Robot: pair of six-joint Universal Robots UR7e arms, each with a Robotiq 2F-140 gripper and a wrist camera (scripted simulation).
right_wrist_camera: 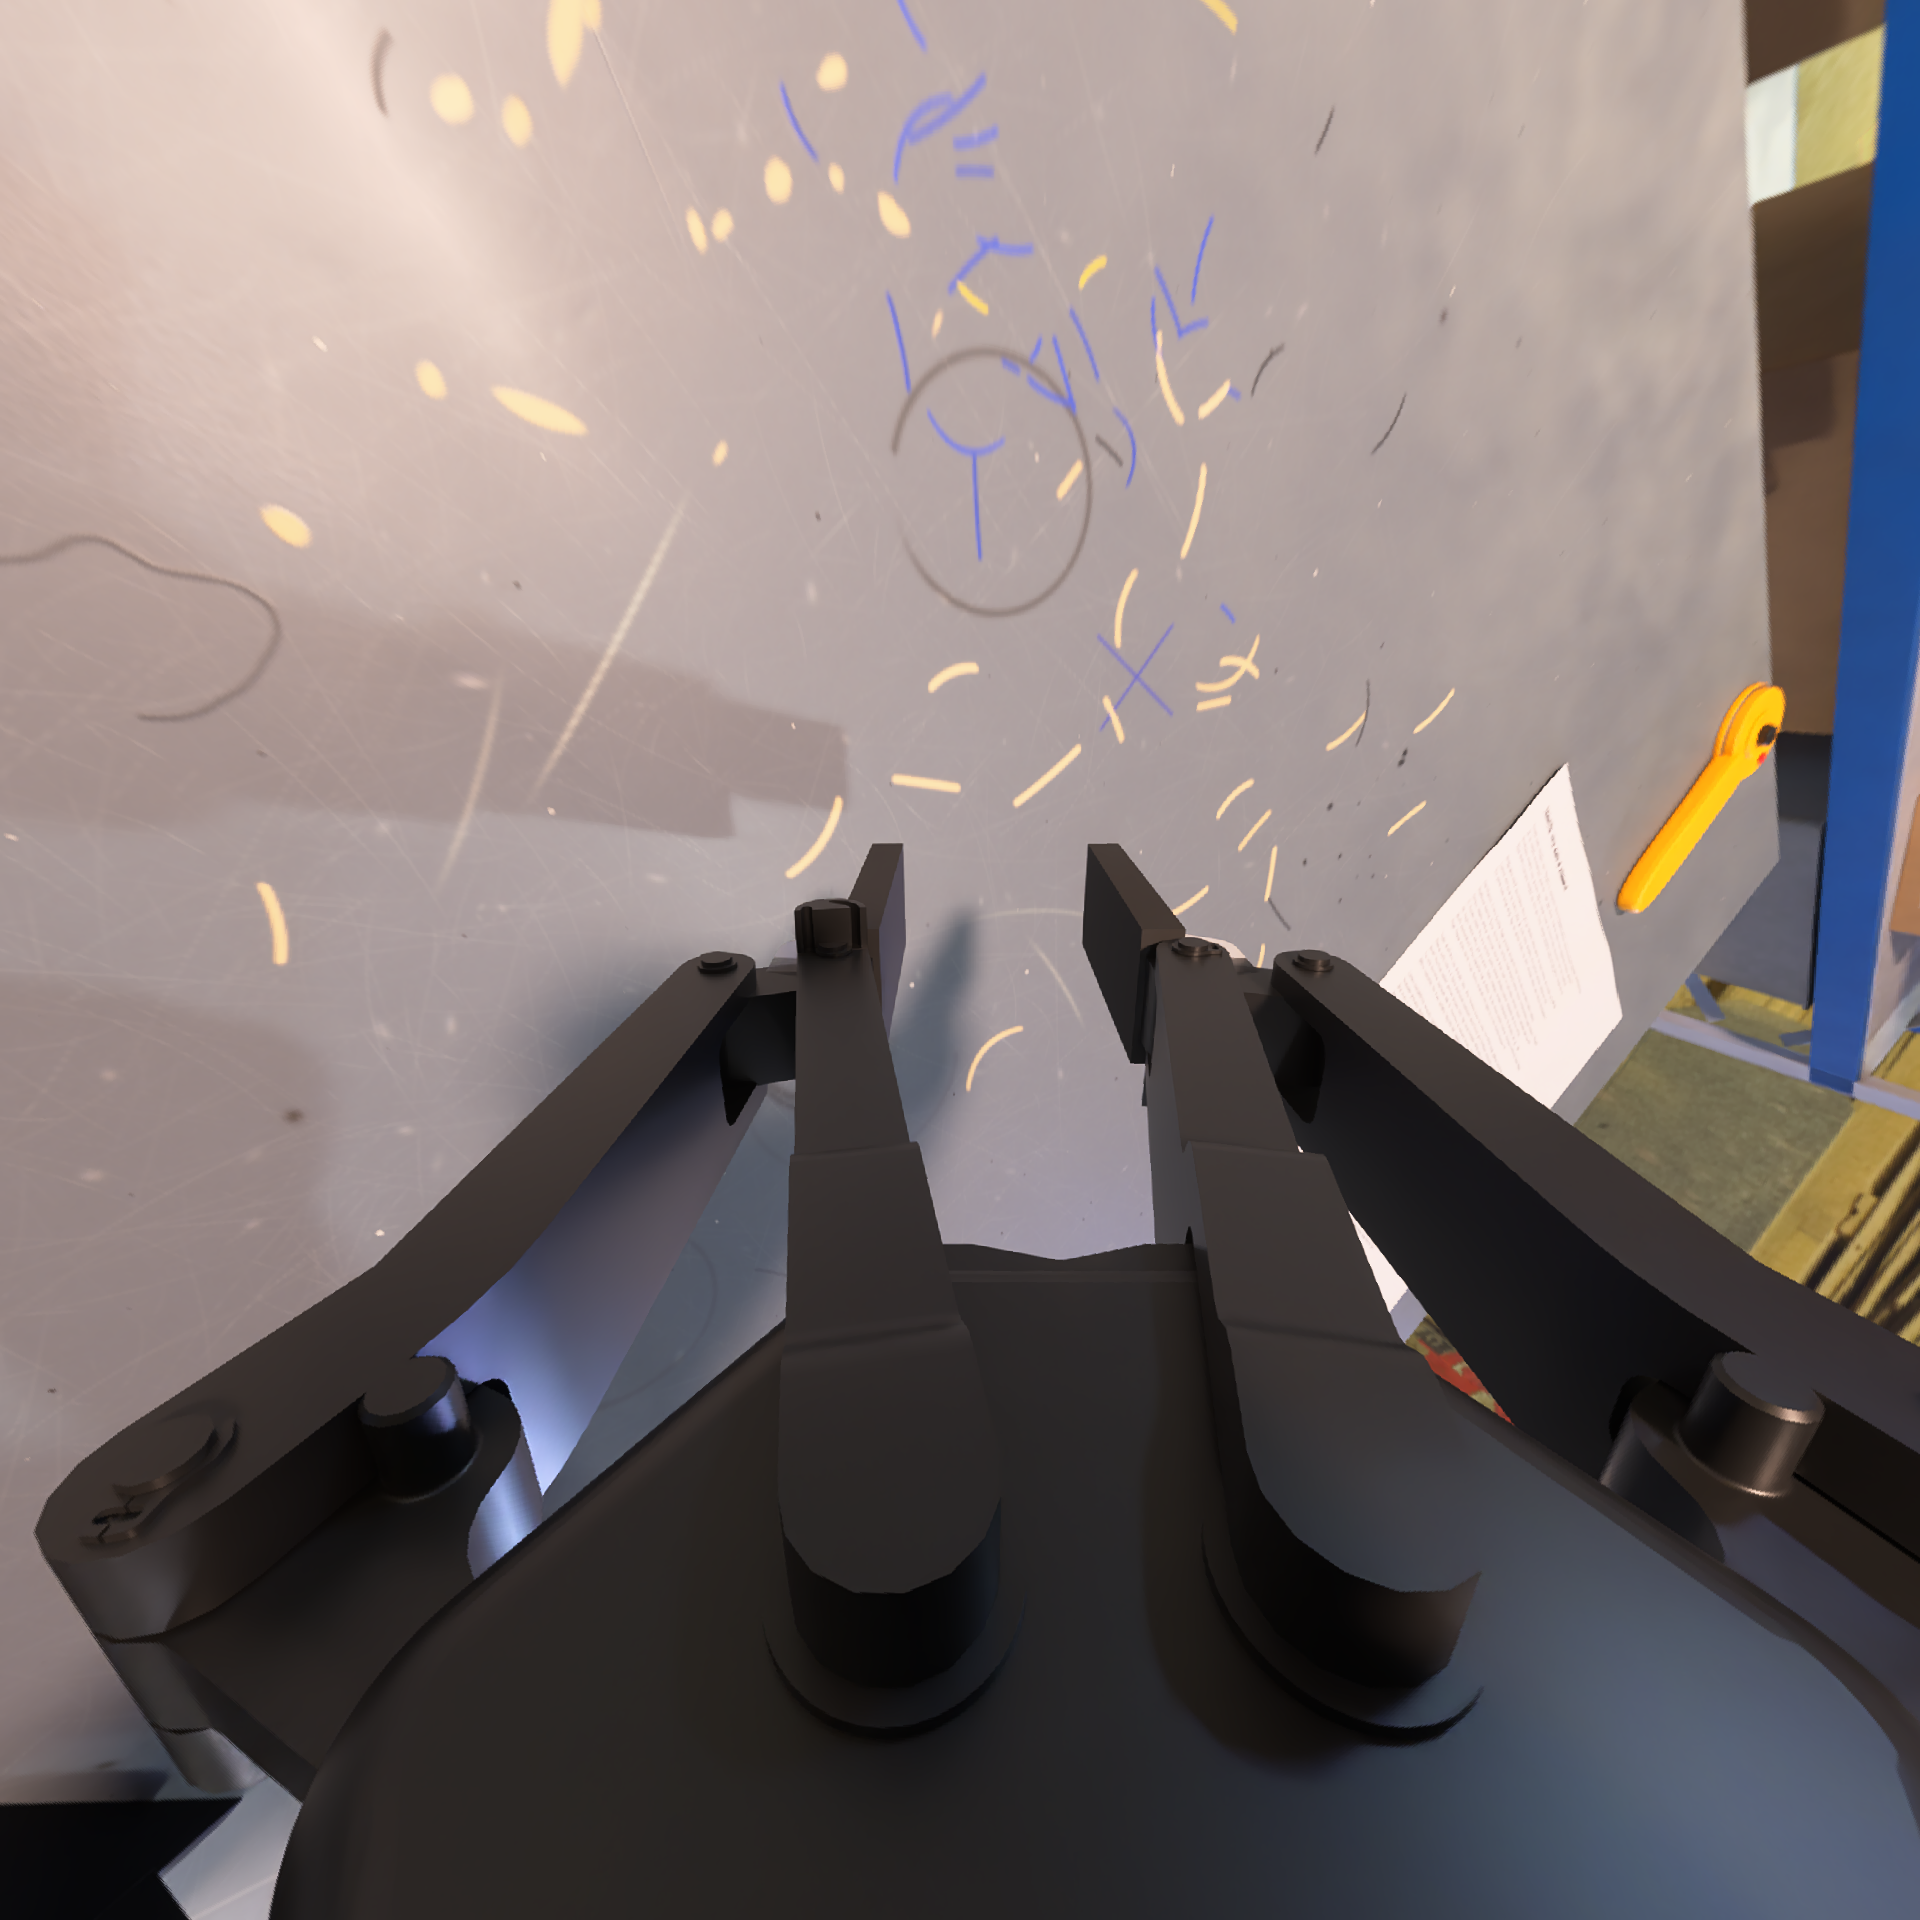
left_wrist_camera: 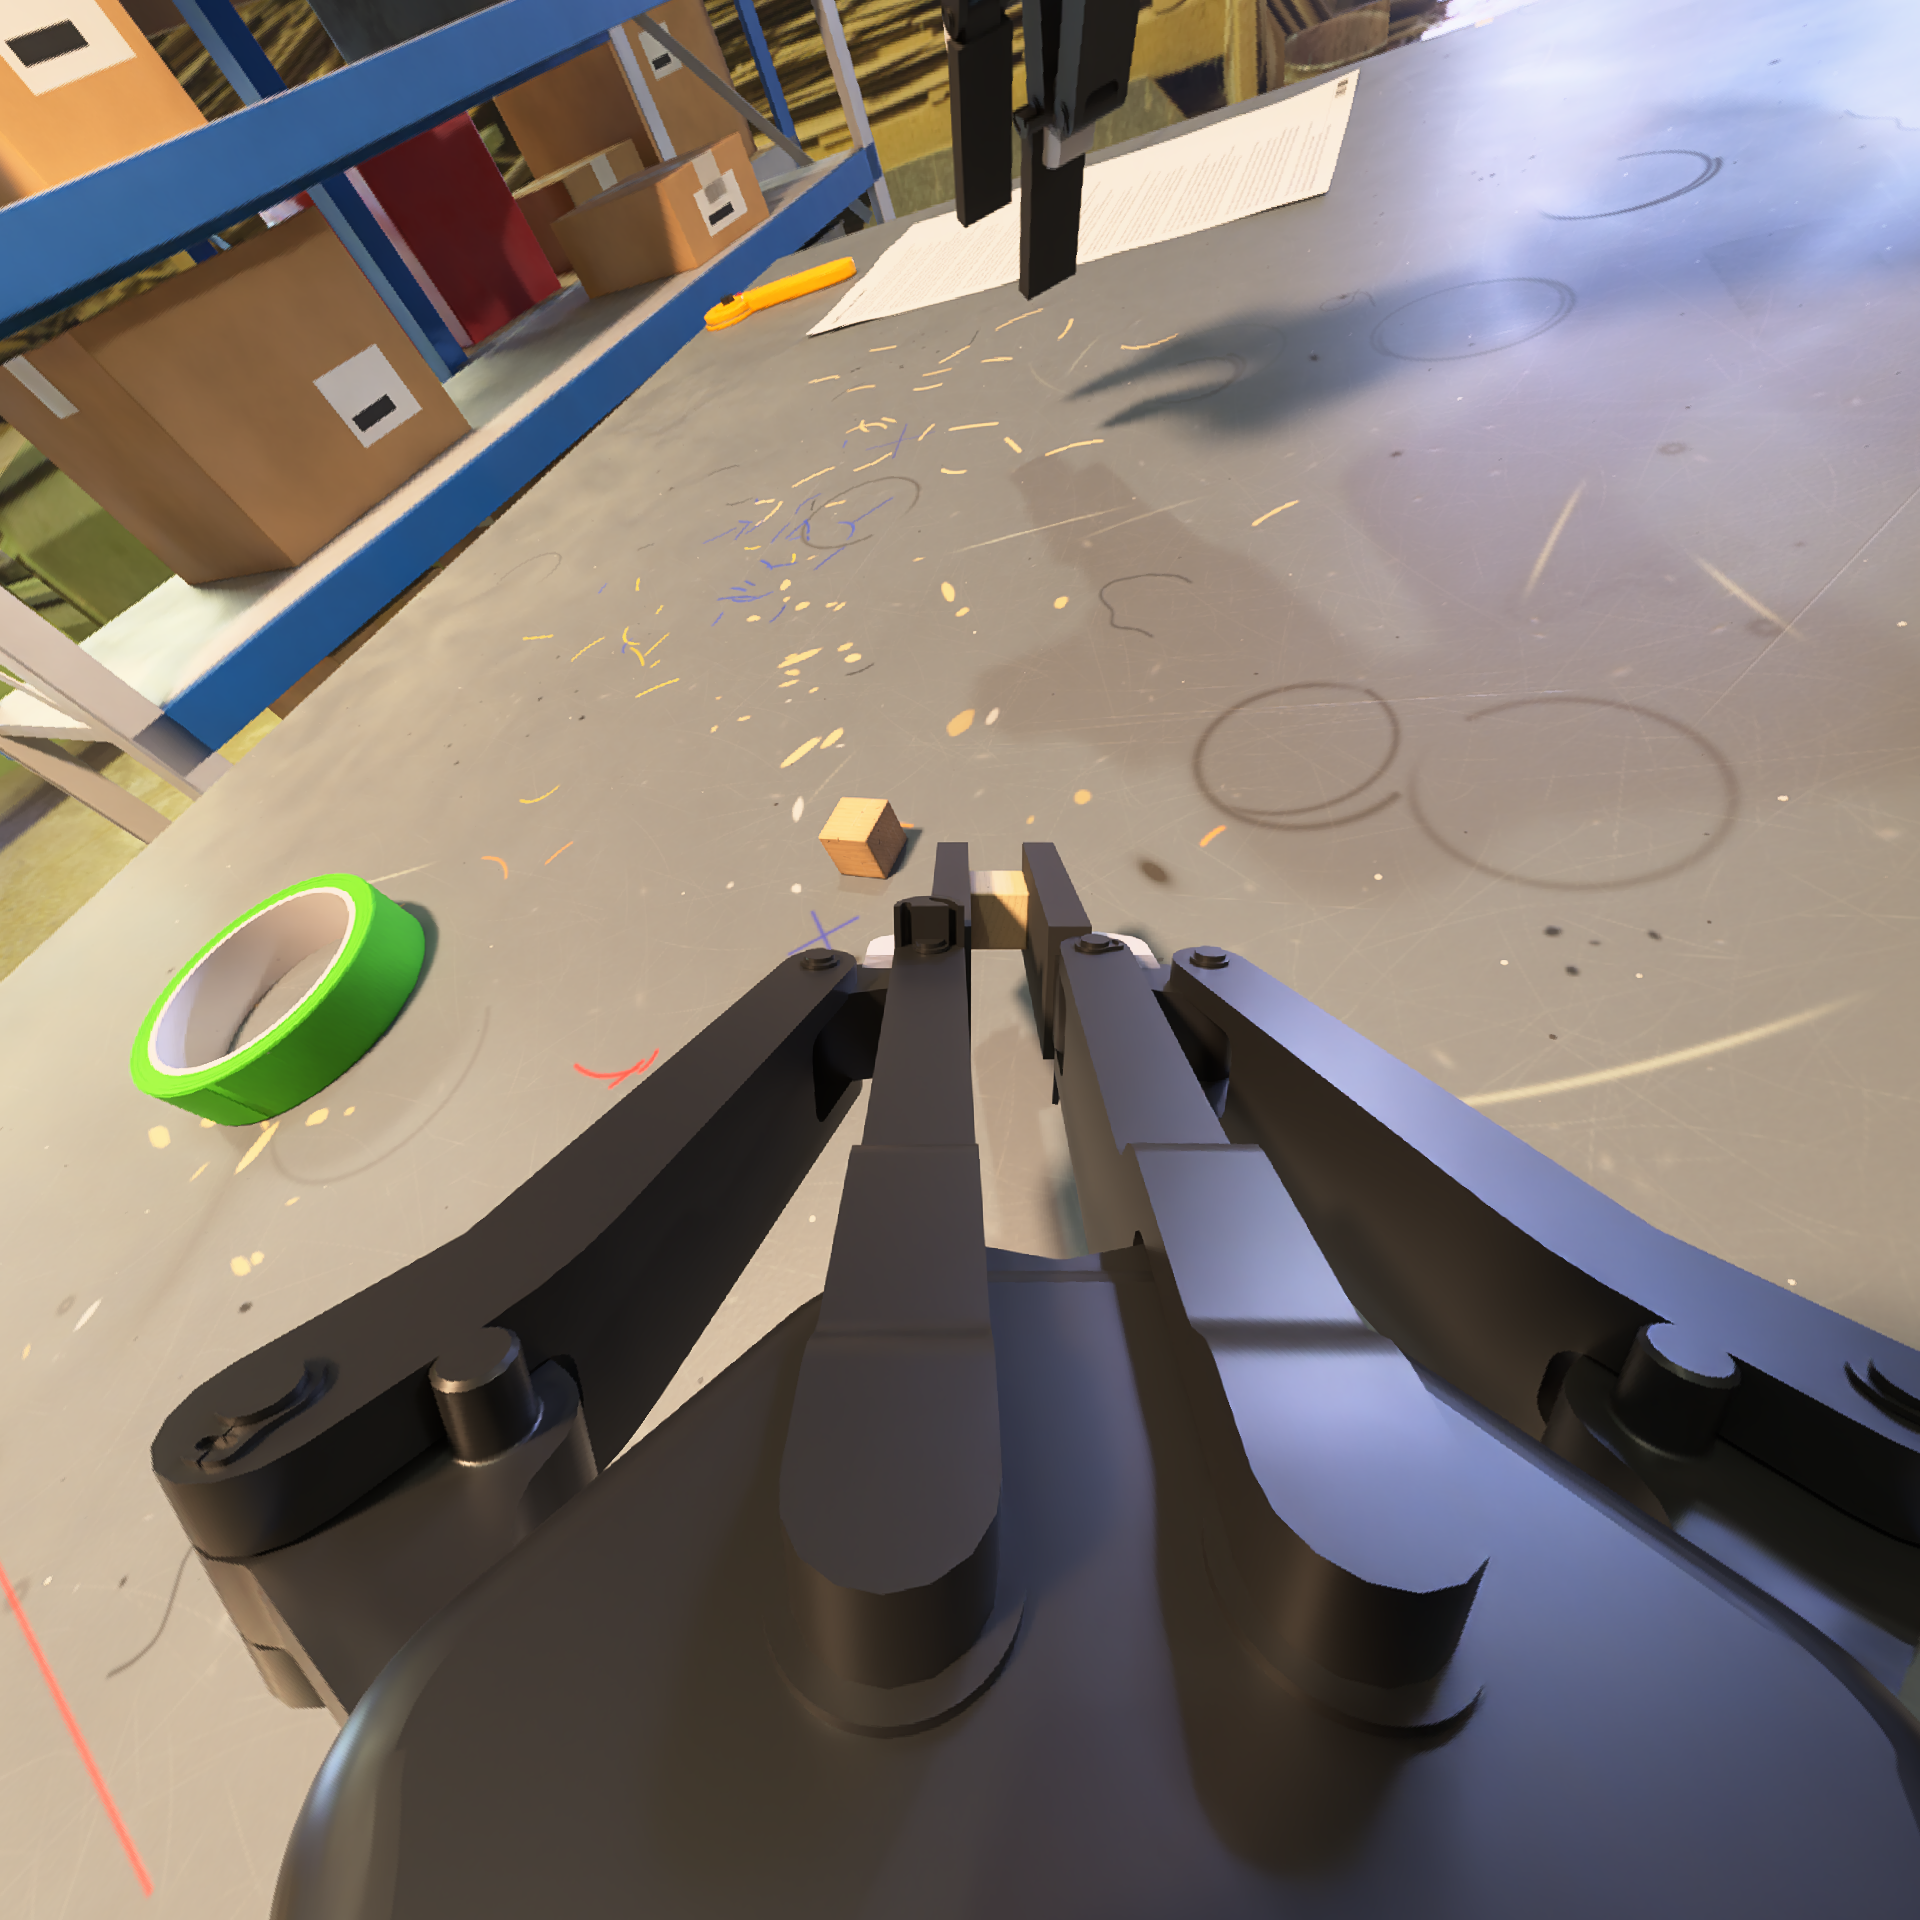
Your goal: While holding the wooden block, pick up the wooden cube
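In the left wrist view my left gripper (left_wrist_camera: 997,883) is shut on a pale wooden block (left_wrist_camera: 1000,910), held between its fingertips above the grey table (left_wrist_camera: 1455,582). A small wooden cube (left_wrist_camera: 862,836) lies on the table just left of and beyond the fingertips, apart from them. My right gripper shows far off in that view (left_wrist_camera: 1013,208), hanging above the table near a sheet of paper (left_wrist_camera: 1195,187). In the right wrist view my right gripper (right_wrist_camera: 992,894) is open and empty over the bare scratched table (right_wrist_camera: 520,727). Neither block nor cube shows there.
A green tape roll (left_wrist_camera: 281,1003) lies at the left. An orange cutter (left_wrist_camera: 779,293) lies near the paper at the table's far edge, also in the right wrist view (right_wrist_camera: 1704,795) beside the paper (right_wrist_camera: 1507,935). A blue shelf rack (left_wrist_camera: 416,156) with cardboard boxes stands past the edge.
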